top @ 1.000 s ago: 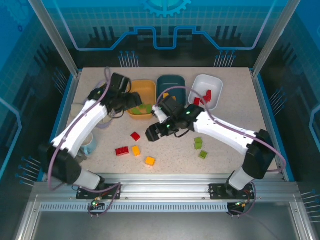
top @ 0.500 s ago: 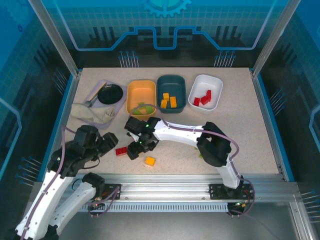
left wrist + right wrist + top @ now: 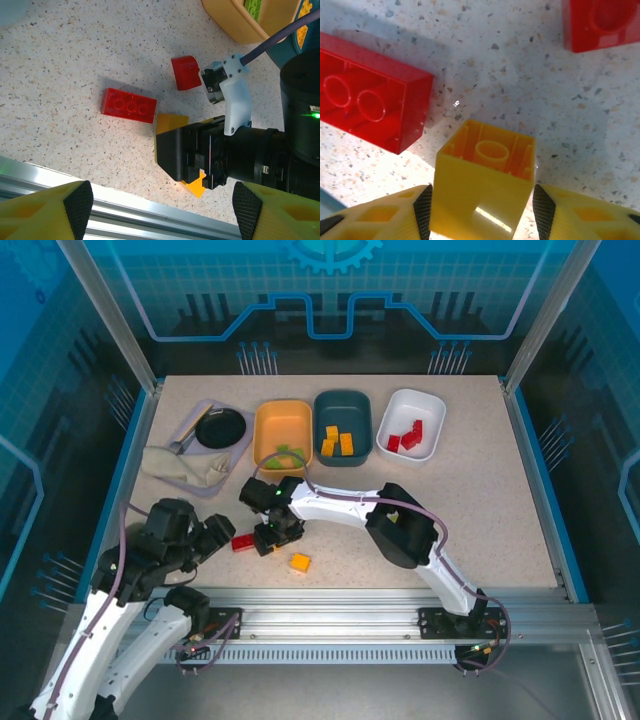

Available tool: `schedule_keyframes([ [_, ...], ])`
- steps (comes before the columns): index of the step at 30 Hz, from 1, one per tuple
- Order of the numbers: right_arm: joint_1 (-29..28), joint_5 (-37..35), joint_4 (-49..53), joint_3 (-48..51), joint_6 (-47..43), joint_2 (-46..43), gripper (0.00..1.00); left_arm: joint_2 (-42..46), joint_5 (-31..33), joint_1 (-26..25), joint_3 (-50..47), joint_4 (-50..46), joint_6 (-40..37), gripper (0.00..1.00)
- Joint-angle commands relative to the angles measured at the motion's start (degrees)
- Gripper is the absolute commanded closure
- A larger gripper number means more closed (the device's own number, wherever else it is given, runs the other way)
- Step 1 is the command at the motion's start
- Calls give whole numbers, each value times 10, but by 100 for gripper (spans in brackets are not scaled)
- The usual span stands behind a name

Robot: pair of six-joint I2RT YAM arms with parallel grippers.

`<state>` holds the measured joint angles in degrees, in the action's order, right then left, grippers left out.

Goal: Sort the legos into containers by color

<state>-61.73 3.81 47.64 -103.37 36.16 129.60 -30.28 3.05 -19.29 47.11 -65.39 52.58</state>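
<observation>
My right gripper (image 3: 268,537) is down on the table among the loose legos, closing on a yellow lego (image 3: 485,195) that lies on its side, a pad at each flank. Beside it lie a long red lego (image 3: 243,542) and a small red lego (image 3: 185,72). An orange lego (image 3: 299,562) sits nearer the front. My left gripper (image 3: 218,533) hovers open and empty just left of the pile. The orange container (image 3: 262,435) holds green legos (image 3: 288,457), the teal container (image 3: 321,420) yellow-orange ones (image 3: 338,443), and the white container (image 3: 432,410) red ones (image 3: 405,437).
A lilac tray (image 3: 240,448) with a round black bowl (image 3: 220,427) and a crumpled cloth (image 3: 185,467) sits at the back left. The metal front rail (image 3: 60,175) runs just below the loose legos. My right arm stretches across the table's middle.
My left arm has pulled back from the orange container to the front left. The right gripper has moved left and down onto the yellow lego, and its jaws are closing in on it.
</observation>
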Motion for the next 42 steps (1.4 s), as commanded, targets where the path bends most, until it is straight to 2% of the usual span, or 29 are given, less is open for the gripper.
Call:
schedule_keyframes([
  [1, 6, -25, 23, -16, 8, 12, 52, 9, -21, -1, 0, -14, -4, 23],
  [4, 6, -38, 25, -13, 3, 3, 63, 11, -32, -1, -6, -4, -6, 22],
  [8, 14, -66, 29, 4, -3, -42, 70, 8, -62, -1, -17, 34, -9, 22],
  [14, 68, -106, 44, 41, -8, -152, 72, -42, -147, -2, -24, 154, -20, 22],
  [20, 168, -135, 76, 15, -21, -179, 73, -136, -161, -7, -2, 236, -28, 22],
  [27, 266, -187, 130, -124, -9, -87, 74, -248, -162, -17, 41, 315, -39, 22],
  [33, 309, -209, 147, -269, -12, 26, 74, -343, -169, -20, 88, 365, -53, 22],
  [42, 356, -163, 93, -414, -49, 163, 74, -429, -167, -20, 141, 386, -70, 22],
])
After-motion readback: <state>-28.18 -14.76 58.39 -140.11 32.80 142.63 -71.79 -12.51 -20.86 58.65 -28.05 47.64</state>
